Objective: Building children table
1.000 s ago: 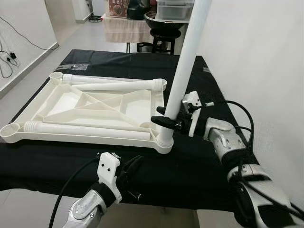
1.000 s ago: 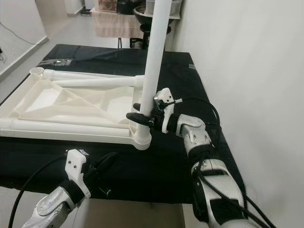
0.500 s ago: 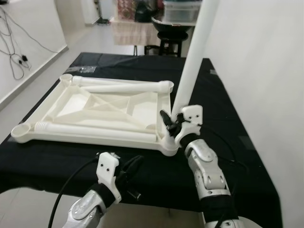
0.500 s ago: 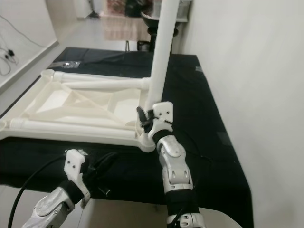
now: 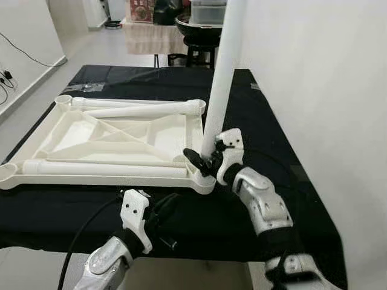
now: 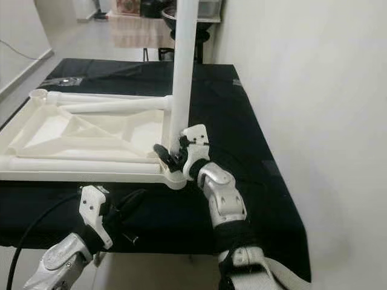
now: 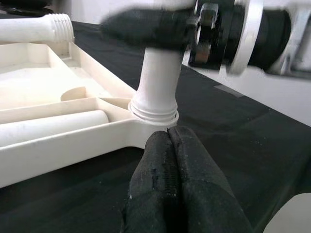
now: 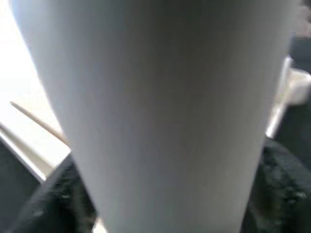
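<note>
Table top (image 5: 121,145), ribbed white plastic, has a smooth round leg (image 5: 221,78) upright, clamped by right hand (image 5: 205,160); left hand (image 7: 170,189) closed, empty.

Setting: room of a home, used as a work area.
Floor: pale, smooth floor (image 5: 91,45) running back into the next space.
Walls: plain white wall (image 5: 314,78) close on the right; loose cables (image 5: 15,66) hang on the left wall.
Background: dark stool (image 5: 196,48), cloth-draped stand (image 5: 148,37) and a clear storage box (image 5: 208,11).
Work surface: table under a black cloth (image 5: 254,121).
</note>
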You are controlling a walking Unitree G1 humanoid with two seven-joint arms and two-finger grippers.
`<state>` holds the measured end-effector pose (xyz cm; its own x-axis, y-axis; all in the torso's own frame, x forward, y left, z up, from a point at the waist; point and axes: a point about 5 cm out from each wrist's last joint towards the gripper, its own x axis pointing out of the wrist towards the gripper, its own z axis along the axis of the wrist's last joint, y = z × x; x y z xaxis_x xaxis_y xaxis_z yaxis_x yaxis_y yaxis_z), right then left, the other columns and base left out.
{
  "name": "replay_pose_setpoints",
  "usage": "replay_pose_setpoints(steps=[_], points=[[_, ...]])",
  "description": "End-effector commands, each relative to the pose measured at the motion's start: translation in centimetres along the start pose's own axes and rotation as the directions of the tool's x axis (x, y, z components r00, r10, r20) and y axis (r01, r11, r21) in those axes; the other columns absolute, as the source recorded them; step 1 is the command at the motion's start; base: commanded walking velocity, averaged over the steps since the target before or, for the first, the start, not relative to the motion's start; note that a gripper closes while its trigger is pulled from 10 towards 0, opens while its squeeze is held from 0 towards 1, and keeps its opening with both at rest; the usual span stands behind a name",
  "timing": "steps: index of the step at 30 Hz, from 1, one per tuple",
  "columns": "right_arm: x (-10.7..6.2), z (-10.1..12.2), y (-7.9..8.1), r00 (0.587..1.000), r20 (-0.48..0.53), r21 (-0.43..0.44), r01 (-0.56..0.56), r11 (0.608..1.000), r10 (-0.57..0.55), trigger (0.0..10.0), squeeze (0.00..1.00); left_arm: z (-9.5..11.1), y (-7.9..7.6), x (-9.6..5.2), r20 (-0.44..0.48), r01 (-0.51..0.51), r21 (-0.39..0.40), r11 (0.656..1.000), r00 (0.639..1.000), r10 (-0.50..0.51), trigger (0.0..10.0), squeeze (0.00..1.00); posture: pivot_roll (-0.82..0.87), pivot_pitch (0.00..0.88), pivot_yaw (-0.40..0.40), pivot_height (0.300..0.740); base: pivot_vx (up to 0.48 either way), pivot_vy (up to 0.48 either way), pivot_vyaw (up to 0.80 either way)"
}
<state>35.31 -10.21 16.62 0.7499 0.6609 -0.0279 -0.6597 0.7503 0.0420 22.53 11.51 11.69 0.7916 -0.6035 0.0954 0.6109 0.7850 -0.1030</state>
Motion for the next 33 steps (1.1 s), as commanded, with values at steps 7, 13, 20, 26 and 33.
replay_pose_setpoints(steps=[7,13,20,26,33], points=[[0.4,1.7,-1.6,0.973,0.032,-0.015,-0.227,0.974,0.227,10.0,0.00,-0.6,-0.1,-0.1,-0.026,-0.007,-0.008,1.000,1.000,0.007,10.0,0.00,0.10,0.025,-0.072,0.740,0.000,0.000,0.00],[-0.2,1.5,-1.8,0.889,-0.021,0.014,-0.457,0.889,0.457,10.0,0.00,-0.6,-0.2,-0.1,-0.028,-0.007,-0.007,1.000,1.000,0.006,10.0,0.00,0.10,0.022,-0.074,0.740,0.000,0.000,0.00],[0.0,1.9,-2.6,0.900,-0.002,0.008,-0.436,0.900,0.436,0.0,0.00,-0.6,-0.3,-0.1,-0.029,-0.006,-0.008,1.000,1.000,0.006,10.0,0.00,0.10,0.025,-0.073,0.740,0.000,0.000,0.00],[-0.7,1.3,-3.3,0.936,-0.017,-0.036,-0.352,0.935,0.351,0.0,0.00,-0.6,-0.3,-0.2,-0.028,-0.006,-0.010,1.000,1.000,0.006,10.0,0.00,0.09,0.032,-0.071,0.740,0.000,0.000,0.00],[-2.0,-2.8,-3.1,0.963,-0.062,0.030,0.265,0.964,-0.263,0.0,0.00,-0.5,-0.1,-0.4,-0.026,-0.008,-0.011,1.000,1.000,0.007,10.0,0.00,0.09,0.046,-0.070,0.740,0.000,0.000,0.00]])
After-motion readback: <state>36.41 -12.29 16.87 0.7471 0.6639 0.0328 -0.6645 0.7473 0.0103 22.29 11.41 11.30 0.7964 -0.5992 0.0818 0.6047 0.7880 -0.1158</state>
